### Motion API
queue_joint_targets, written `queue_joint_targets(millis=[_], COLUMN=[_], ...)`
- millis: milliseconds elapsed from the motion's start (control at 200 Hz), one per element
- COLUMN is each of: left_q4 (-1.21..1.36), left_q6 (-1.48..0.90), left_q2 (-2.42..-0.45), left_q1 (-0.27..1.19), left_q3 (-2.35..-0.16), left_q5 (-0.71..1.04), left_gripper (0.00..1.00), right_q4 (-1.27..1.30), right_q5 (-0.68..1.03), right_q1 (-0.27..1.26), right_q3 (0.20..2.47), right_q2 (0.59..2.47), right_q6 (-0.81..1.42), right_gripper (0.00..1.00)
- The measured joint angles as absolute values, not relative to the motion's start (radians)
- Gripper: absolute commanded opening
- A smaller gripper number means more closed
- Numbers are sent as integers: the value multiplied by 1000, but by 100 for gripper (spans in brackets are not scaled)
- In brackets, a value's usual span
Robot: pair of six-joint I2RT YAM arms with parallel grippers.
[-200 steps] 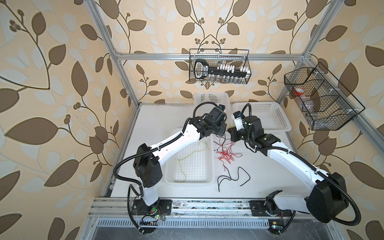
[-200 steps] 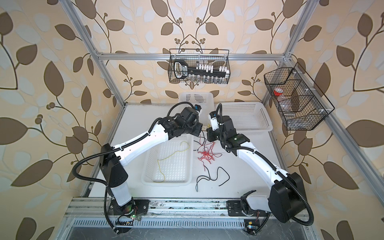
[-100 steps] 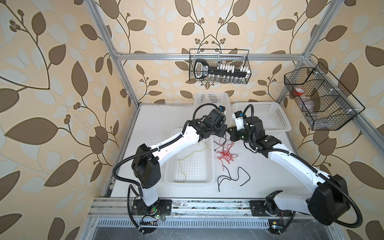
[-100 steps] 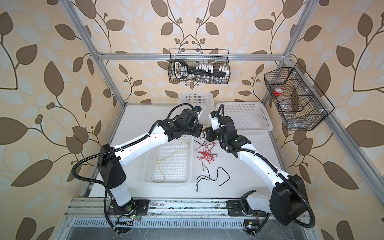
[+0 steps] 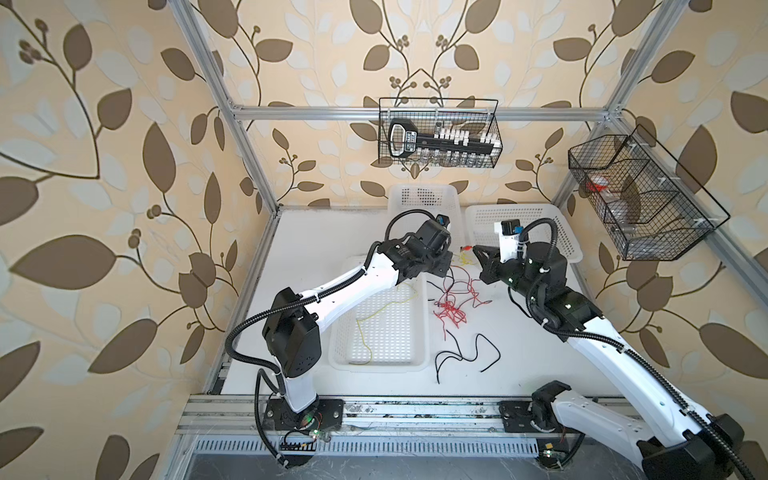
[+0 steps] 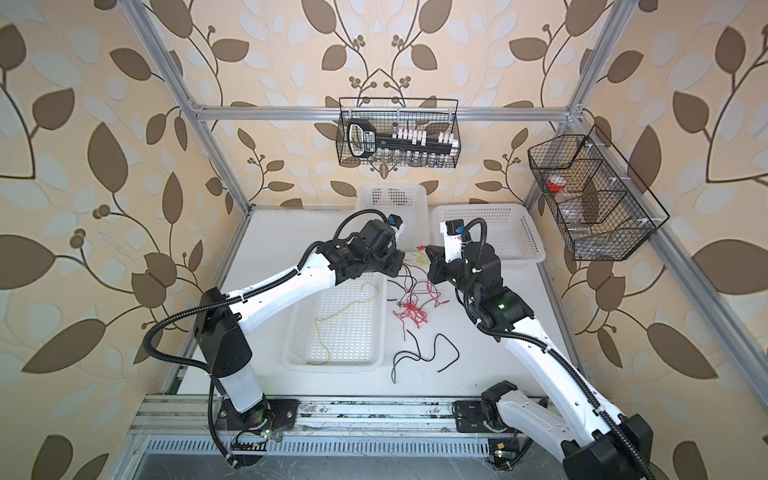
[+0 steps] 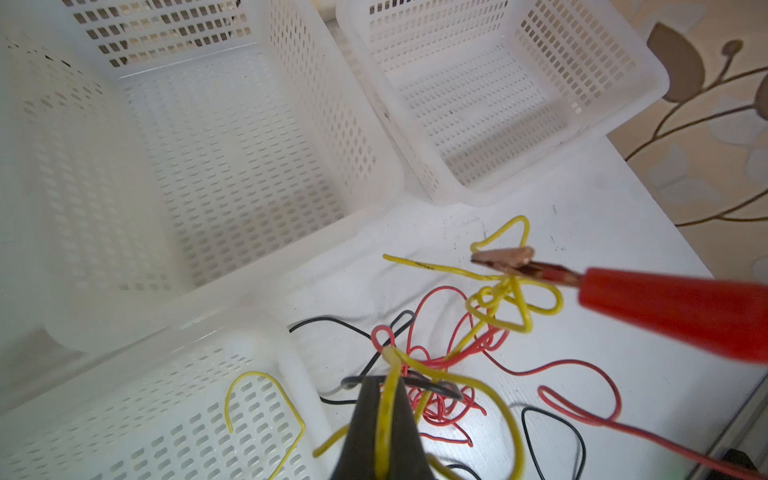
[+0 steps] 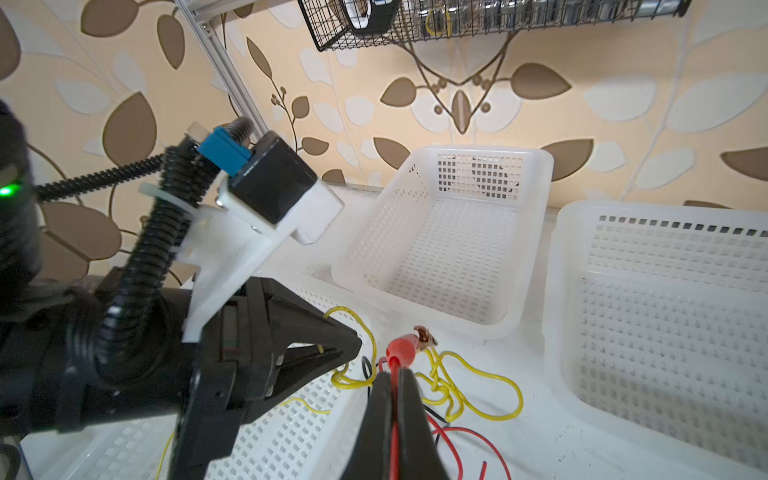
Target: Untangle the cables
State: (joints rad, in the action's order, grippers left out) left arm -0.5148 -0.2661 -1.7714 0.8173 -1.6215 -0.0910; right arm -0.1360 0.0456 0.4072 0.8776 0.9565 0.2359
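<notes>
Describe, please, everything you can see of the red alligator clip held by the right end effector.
The red alligator clip has a glossy red plastic-looking sleeve and closed copper-coloured metal jaws at its tip. The shut right end effector pinches the sleeve, with the tip sticking out. It is held over the white table. A knotted yellow cable hangs against the jaws; whether they bite it is unclear.

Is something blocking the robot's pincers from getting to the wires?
No, nothing is in between. The left pincer is shut on a yellow cable, and the right pincer is shut on the red clip. A yellow knot sits right by that clip's metal tip.
</notes>
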Motion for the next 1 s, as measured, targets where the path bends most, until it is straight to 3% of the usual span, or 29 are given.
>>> queue_joint_targets(millis=[390,635,780,1000], left_q4=[-530,-518,-495,-481], left_q6=[-266,-265,-265,-265], left_q2=[-1777,-1776,-1759,-1726], left_q1=[810,810,810,810], left_q3=[-1654,-1657,-1641,-1620], left_q5=[-111,-101,-82,-62], left_gripper=[0,0,0,0], right_q4=[-225,-213,-178,-112], right_q5=[-197,-229,-221,-155], right_q1=[407,405,403,401], right_q3=[673,584,574,576], right_q2=[748,870,969,1007], right_q6=[267,304,306,279], right_gripper=[0,0,13,47])
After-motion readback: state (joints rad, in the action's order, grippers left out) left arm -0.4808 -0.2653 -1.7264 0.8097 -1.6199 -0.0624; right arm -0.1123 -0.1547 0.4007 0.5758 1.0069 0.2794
